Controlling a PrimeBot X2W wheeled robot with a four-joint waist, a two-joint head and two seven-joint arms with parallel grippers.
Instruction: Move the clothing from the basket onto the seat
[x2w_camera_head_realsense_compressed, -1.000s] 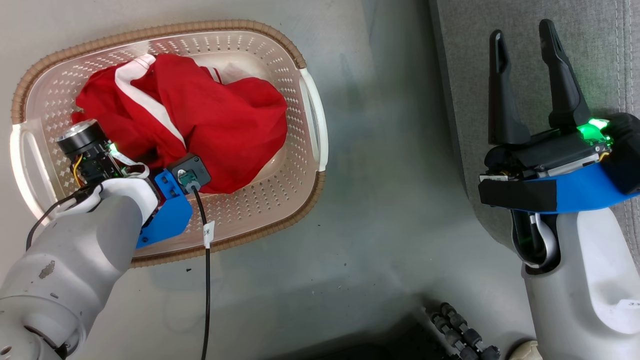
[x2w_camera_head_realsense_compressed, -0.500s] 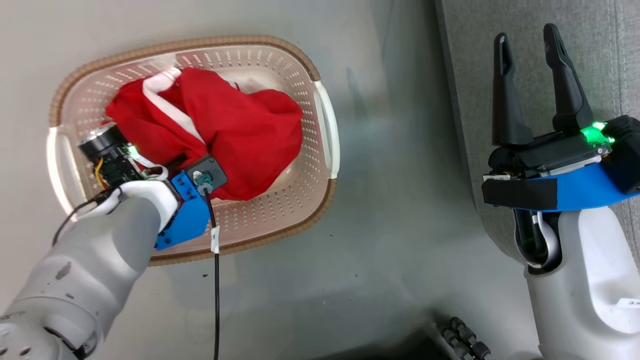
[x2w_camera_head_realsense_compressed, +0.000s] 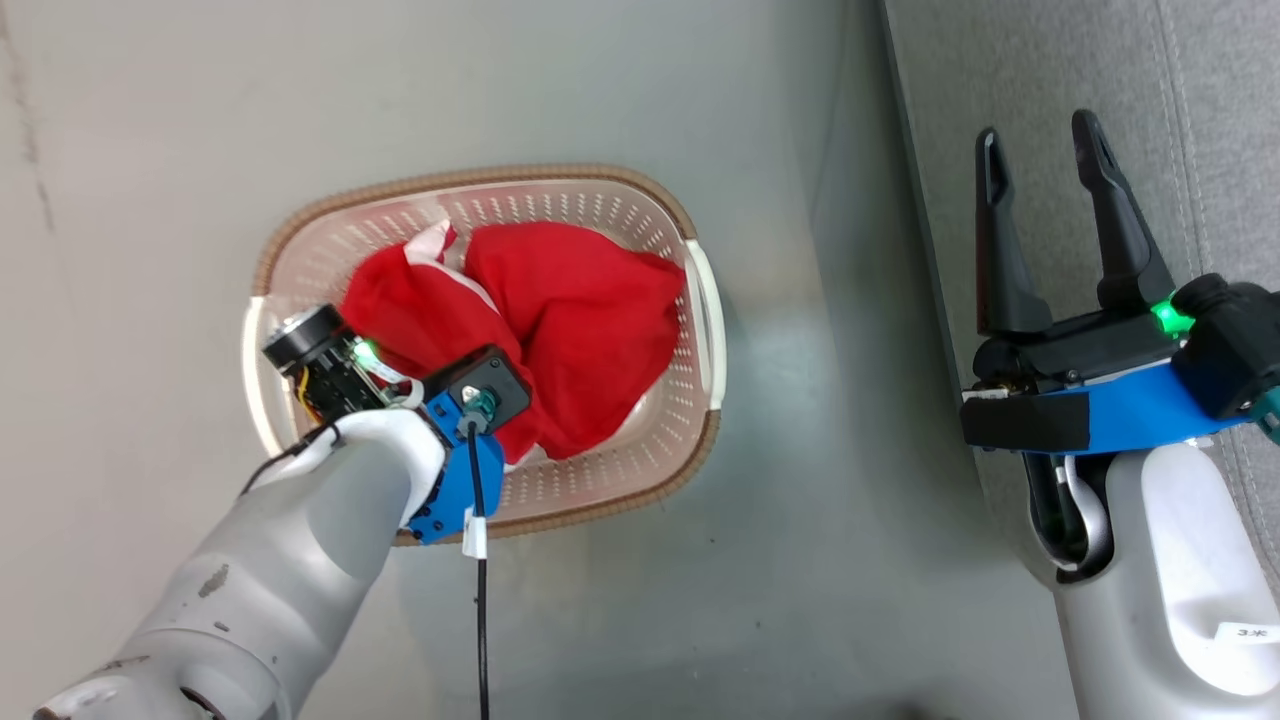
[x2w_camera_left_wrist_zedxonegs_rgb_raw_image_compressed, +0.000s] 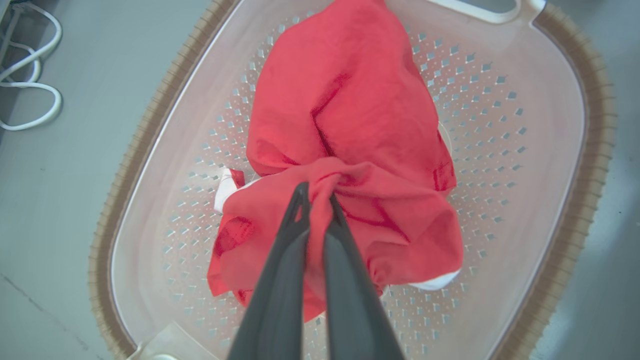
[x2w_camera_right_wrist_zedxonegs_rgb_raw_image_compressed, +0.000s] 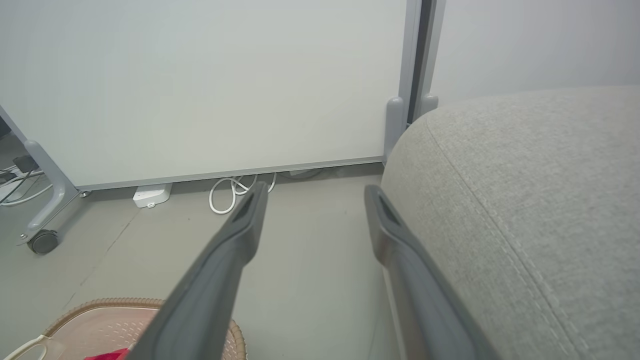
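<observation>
Left gripper (x2w_camera_left_wrist_zedxonegs_rgb_raw_image_compressed: 316, 192) is pinched tight on a fold of red clothing (x2w_camera_left_wrist_zedxonegs_rgb_raw_image_compressed: 350, 100) inside the basket (x2w_camera_left_wrist_zedxonegs_rgb_raw_image_compressed: 595, 150), while the right gripper (x2w_camera_head_realsense_compressed: 1040, 145) hangs with its fingers spread by the grey seat (x2w_camera_head_realsense_compressed: 1200, 100).

Head looks down; all share basket (x2w_camera_head_realsense_compressed: 470, 179)

Surroundings: floor, panel, leg, caster, cable, box
Grey floor (x2w_camera_head_realsense_compressed: 150, 150), smooth, a few dark specks. White panel (x2w_camera_right_wrist_zedxonegs_rgb_raw_image_compressed: 200, 85) upright in a grey frame; a slanted frame leg (x2w_camera_right_wrist_zedxonegs_rgb_raw_image_compressed: 50, 185) ends in a dark caster (x2w_camera_right_wrist_zedxonegs_rgb_raw_image_compressed: 42, 241). White cable (x2w_camera_right_wrist_zedxonegs_rgb_raw_image_compressed: 235, 192) coiled on the floor at the panel's foot, small white box (x2w_camera_right_wrist_zedxonegs_rgb_raw_image_compressed: 151, 195) near it
</observation>
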